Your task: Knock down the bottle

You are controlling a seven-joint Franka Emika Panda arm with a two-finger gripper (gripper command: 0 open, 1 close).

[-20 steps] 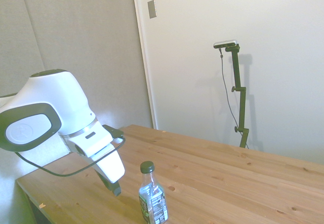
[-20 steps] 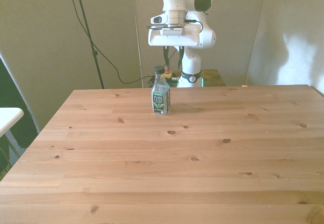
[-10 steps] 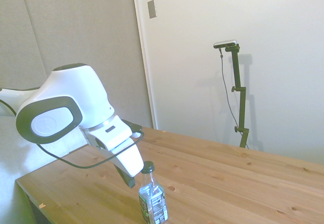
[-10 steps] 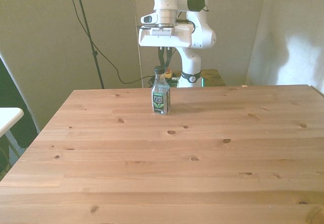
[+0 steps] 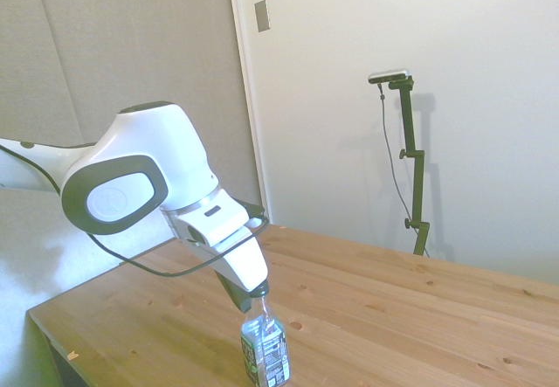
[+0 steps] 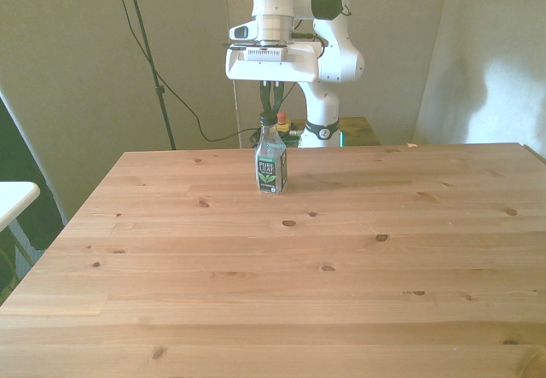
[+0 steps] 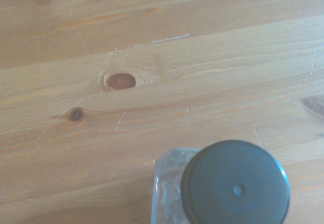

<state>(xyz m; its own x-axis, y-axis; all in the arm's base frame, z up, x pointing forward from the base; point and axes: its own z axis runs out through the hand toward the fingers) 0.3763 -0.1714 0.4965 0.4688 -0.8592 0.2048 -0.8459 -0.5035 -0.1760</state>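
Observation:
A small clear bottle [image 6: 271, 165] with a dark green cap and a green, black and white label stands upright near the table's far edge in the front view. In the side view the bottle [image 5: 265, 350] stands at the bottom edge of the picture. My gripper [image 5: 244, 300] is tilted down with its dark fingertips right beside the cap, on the side view's left. Seen from the front, the gripper [image 6: 270, 107] hangs just behind and above the cap, fingers close together with nothing held. The wrist view looks straight down on the cap [image 7: 235, 188].
The wooden table [image 6: 341, 258] stretches wide toward the camera in the front view. A small white surface [image 6: 13, 197] sits past the table's edge at the front view's left. The robot's base [image 6: 320, 126] stands behind the far edge.
The arm has swung forward and risen, bringing the fingertips from well short of the bottle up to its cap. The bottle has not moved.

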